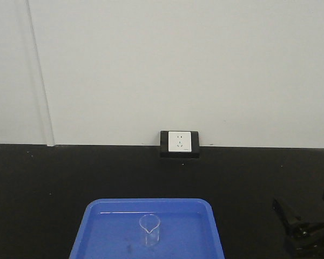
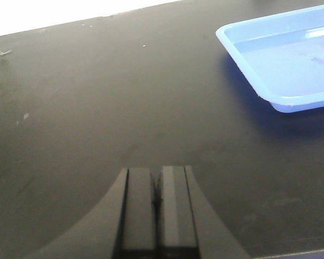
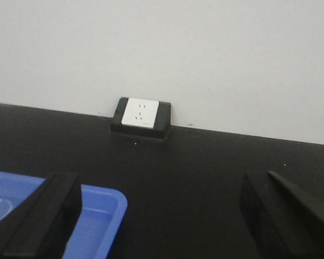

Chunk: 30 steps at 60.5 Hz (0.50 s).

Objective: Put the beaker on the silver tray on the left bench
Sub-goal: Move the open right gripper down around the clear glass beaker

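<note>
I am holding my right gripper (image 3: 161, 218) wide open, my left gripper (image 2: 155, 208) closed; the beaker (image 1: 149, 231) is sitting in the blue tray (image 1: 151, 203), lower centre; both grippers are well clear of it.

- The black table (image 1: 43, 183) fills the lower half of the front view; its back edge meets a white wall.
- A blue tray (image 1: 110, 232) lies flat on it at bottom centre, cut off by the frame's lower edge.
- A black socket box (image 1: 180, 144) with a white faceplate sits at centre, by the wall.
</note>
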Available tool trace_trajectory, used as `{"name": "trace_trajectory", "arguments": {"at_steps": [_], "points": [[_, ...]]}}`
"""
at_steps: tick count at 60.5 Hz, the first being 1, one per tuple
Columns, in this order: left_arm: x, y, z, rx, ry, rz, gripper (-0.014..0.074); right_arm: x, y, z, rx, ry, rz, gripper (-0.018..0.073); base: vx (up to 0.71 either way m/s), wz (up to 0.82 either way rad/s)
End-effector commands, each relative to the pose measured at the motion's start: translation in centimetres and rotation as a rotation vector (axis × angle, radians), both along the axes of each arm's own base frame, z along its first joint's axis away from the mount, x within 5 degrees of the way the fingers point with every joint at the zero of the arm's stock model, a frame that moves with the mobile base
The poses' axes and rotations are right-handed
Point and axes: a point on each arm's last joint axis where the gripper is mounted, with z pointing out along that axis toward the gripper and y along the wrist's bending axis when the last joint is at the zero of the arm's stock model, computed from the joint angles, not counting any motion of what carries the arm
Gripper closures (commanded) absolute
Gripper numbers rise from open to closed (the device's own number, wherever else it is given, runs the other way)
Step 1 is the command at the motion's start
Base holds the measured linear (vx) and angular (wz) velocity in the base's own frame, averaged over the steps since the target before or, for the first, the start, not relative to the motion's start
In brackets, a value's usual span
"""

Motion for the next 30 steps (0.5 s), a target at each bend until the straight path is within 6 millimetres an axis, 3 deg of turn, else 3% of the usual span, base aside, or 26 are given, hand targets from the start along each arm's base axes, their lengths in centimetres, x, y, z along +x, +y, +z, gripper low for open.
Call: {"name": "trace_trajectory", "arguments": {"at_steps": [1, 15, 30], "points": [[0.2, -0.1, 0.1, -0.008, -0.070, -0.013, 0.0595, 0.4, 1.2, 2.0, 0.044, -0.138, 0.084, -0.0165, 0.00, 0.00], [0.2, -0.1, 0.1, -0.008, -0.070, -0.013, 0.0595, 4.5, 7.5, -2.5, -0.032, 0.029, 0.360, -0.0130, 0.00, 0.00], [0.2, -0.1, 0.1, -0.008, -0.070, -0.013, 0.0595, 10.2, 13.4, -7.4, -0.031, 0.116, 0.475, -0.0114, 0.00, 0.00]]}}
